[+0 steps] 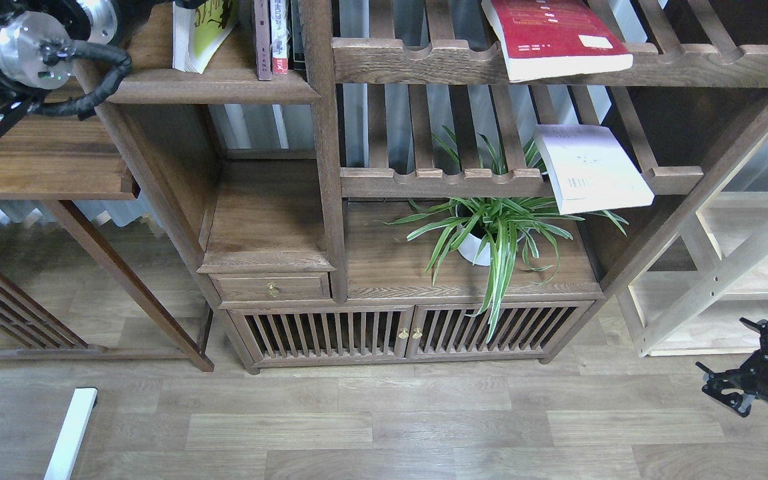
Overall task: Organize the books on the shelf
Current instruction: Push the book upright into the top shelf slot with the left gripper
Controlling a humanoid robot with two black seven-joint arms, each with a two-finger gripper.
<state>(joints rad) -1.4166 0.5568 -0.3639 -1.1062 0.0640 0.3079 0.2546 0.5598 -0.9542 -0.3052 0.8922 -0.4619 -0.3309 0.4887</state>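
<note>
The yellow-green book (199,32) stands nearly upright on the dark-brown shelf (224,85) at the top left, a gap left of the thin upright books (271,37). My left arm (24,47) reaches toward it, but only a dark sliver shows above the book at the top edge, so the gripper's state is hidden. The red book (551,37) lies flat on the upper slatted rack, overhanging the rail. The pale lavender-white book (591,167) lies tilted on the lower slatted rack. My right gripper (737,360) hangs open and empty low at the right, above the floor.
A potted spider plant (491,233) sits on the cabinet top under the lower rack. A drawer (271,288) and slatted doors (404,333) are below. A pale wood shelving unit (724,280) stands at the right, a dark side table (51,167) at the left.
</note>
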